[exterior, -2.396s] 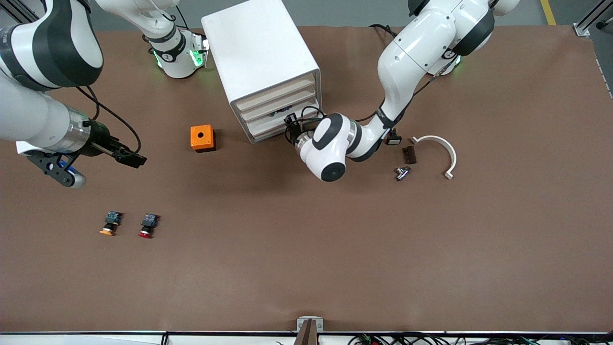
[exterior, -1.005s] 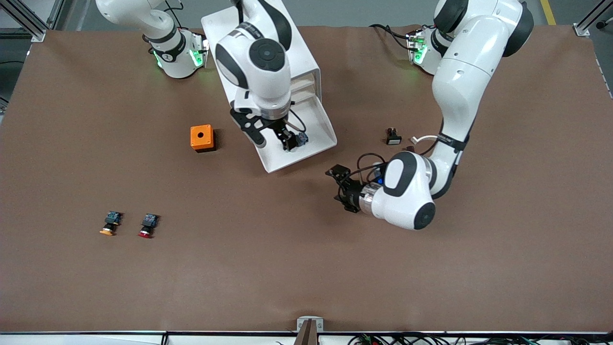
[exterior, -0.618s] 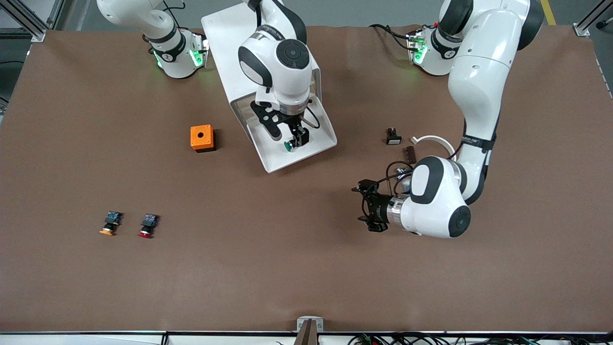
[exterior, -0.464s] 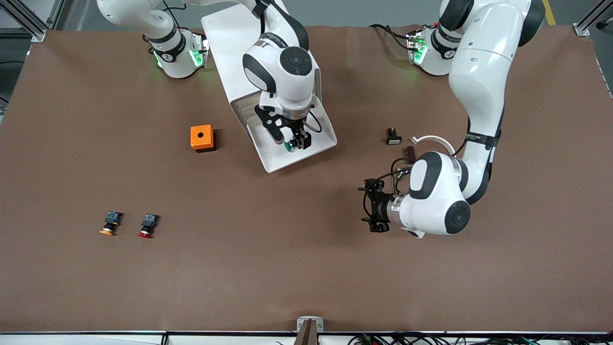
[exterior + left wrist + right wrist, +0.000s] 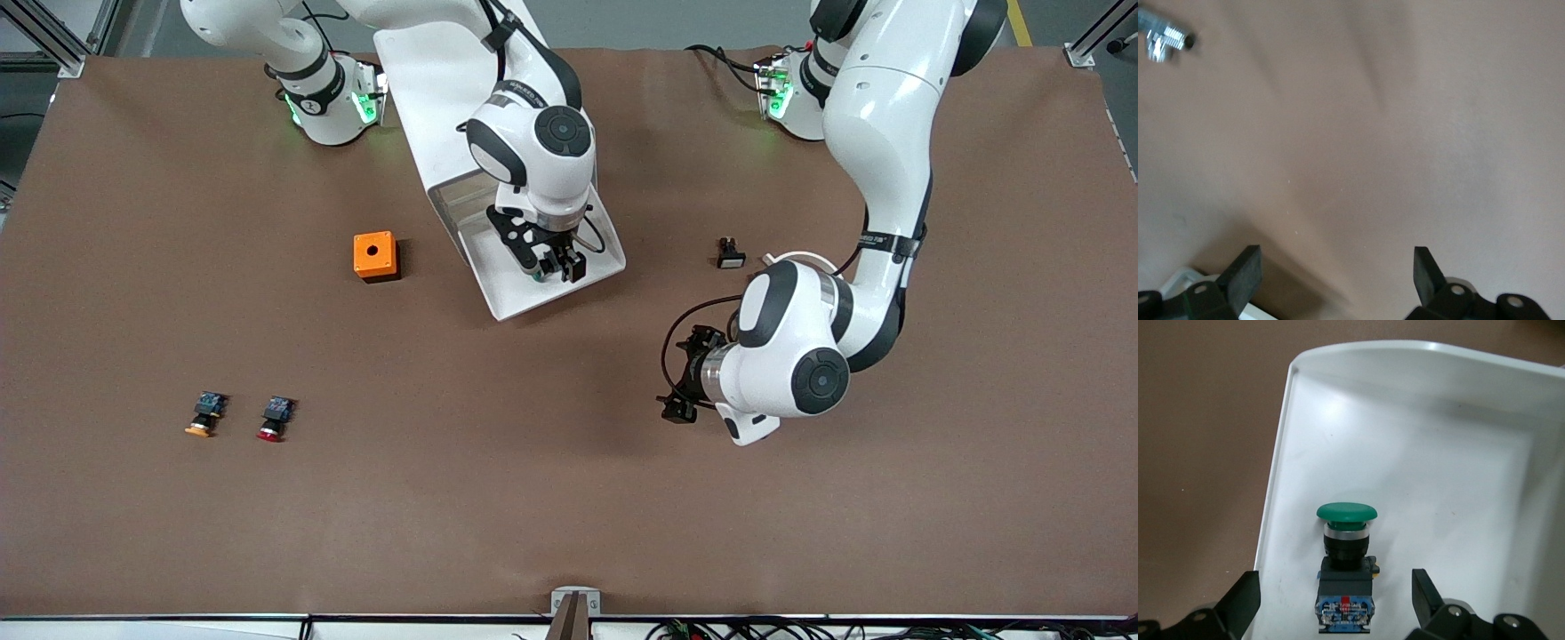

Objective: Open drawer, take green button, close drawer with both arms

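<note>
Brown matting covers the whole counter (image 5: 569,498), and I have both arms out over it. My right gripper (image 5: 553,265) hangs directly over the pulled-out drawer (image 5: 511,298) of the white cabinet (image 5: 462,98), its fingers spread wide; through its wrist camera the button (image 5: 1346,570) lies flat on the drawer floor right between them, green cap pointing away from the gripper and blue block toward it, close to one side wall. Nothing is gripped yet. I judge that wide spread is there so the fingers can drop either side of the black body before pinching. My left gripper (image 5: 685,378) waits some way above bare matting, well clear of the drawer front, fingers also wide and empty; I would guess it is parked there to leave room and be ready to push the drawer shut. Its camera shows a small metal fitting (image 5: 1161,37) some way off. Two other buttons (image 5: 240,416) and an orange box (image 5: 375,256) sit untouched.
</note>
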{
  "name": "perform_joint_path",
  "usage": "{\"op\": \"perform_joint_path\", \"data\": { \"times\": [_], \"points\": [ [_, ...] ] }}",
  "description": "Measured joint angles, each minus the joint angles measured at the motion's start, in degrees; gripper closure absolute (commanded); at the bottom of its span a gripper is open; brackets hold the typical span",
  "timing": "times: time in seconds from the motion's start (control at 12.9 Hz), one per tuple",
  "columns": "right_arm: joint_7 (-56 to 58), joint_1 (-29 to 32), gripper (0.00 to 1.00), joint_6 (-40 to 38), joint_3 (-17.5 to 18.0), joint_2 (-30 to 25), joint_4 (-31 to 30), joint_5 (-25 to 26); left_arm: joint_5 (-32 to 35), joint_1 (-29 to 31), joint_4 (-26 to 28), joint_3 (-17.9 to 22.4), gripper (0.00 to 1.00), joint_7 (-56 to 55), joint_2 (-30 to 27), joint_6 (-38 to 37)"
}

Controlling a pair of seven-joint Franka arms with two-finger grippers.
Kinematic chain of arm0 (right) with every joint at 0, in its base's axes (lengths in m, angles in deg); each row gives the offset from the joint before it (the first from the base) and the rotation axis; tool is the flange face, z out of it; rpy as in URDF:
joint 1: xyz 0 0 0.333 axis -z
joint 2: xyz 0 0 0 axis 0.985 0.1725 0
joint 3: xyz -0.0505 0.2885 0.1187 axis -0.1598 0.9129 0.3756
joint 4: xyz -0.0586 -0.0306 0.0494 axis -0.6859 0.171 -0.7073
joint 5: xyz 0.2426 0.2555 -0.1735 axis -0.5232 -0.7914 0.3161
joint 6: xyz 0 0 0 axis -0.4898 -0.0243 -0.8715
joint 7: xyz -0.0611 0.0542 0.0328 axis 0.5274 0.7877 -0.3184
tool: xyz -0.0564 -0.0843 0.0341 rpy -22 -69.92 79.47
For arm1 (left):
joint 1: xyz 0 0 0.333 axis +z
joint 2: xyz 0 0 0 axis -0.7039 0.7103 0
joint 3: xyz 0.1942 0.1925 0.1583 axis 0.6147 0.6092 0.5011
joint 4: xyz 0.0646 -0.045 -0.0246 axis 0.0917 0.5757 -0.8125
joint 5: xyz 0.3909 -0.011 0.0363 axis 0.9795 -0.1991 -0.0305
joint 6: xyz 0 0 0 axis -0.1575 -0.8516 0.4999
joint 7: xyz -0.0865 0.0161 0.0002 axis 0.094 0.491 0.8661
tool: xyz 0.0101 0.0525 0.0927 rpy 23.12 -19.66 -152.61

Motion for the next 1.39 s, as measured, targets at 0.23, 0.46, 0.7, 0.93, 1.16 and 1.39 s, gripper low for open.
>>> {"op": "perform_joint_path", "data": {
  "times": [0.23,0.46,0.7,0.93,1.16,1.39],
  "points": [
    [-0.35,-0.27,0.00,0.91,0.00,1.10,0.00,0.00,6.97,-0.92,0.31,-1.70,0.00,8.10,0.00,-0.06],
    [-0.39,-0.31,0.23,1.02,0.00,1.56,0.01,0.00,10.01,-2.05,0.96,-2.91,0.00,13.58,0.00,-0.05],
    [-0.37,-0.32,1.00,1.01,0.00,1.72,0.01,0.00,10.14,-2.78,2.00,-3.28,0.00,18.25,0.03,1.35],
    [-0.37,-0.34,1.00,1.05,0.00,1.75,0.03,-0.01,10.20,-4.70,3.82,-3.42,0.00,18.49,0.07,5.05],
    [-0.11,-0.34,1.00,0.75,-0.12,1.76,0.54,-0.01,10.23,-6.67,6.50,-3.46,0.00,18.50,0.21,9.23],
    [7.35,1.13,1.00,-7.33,-0.95,0.69,5.90,-2.62,10.87,-7.48,8.25,-3.50,0.00,18.63,0.27,11.16]
  ]
}}
